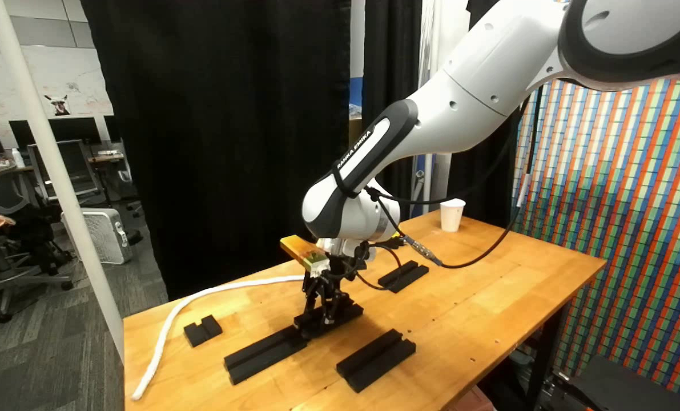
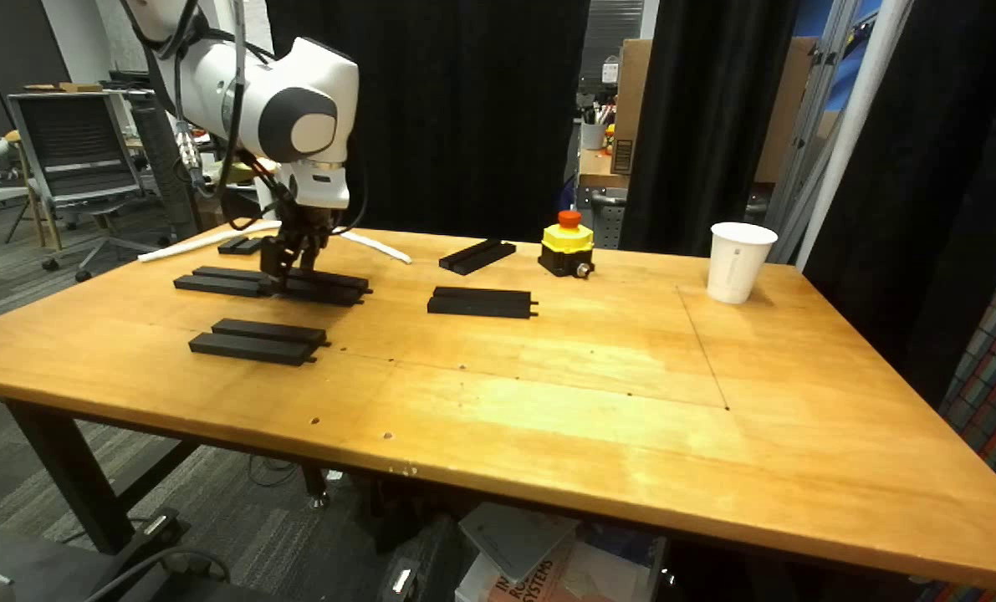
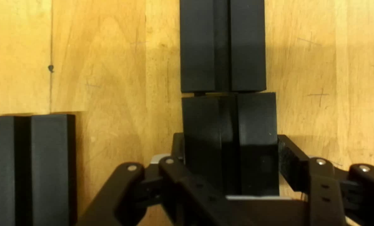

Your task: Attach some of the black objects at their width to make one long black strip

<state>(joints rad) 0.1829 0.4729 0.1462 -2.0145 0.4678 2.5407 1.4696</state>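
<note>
- Jaws: clamped on the gripped bar point(image 3: 232, 141) across its width, one side at 9 o'clock and the other at 3 o'clock in the wrist view. This hold presumably leaves both ends free for joining.
- Mating bar point(image 3: 222, 45): lies on the surface point(image 3: 111, 62) at 12 o'clock from the gripped bar, nearly in line. A narrow gap parts the ends; a dark connector point(image 3: 200, 94) appears to cross it. The step in hand is judged to be end-to-end joining.
- Alignment: the gripped bar shows wider than its neighbour, which suggests that it sits slightly higher. Its groove point(image 3: 229, 125) stands a little toward 3 o'clock; correct this before pushing, or the connector may jam.
- Near spare bar point(image 3: 45, 169): at 8 o'clock, parallel to the pair and apart from the jaws, probably in reserve as a further length.
- Far spare bar point(image 2: 481, 303): in an exterior view, at 3 o'clock from the gripped bar, its pegs point(image 2: 534, 314) facing 3 o'clock. The gripped bar's visible pegs face likewise; this common orientation likely suits serial joining.
- Stop button point(image 2: 568, 238) and paper cup point(image 2: 742, 263): toward 3 o'clock in an exterior view, well apart, seemingly out of the working area.
</note>
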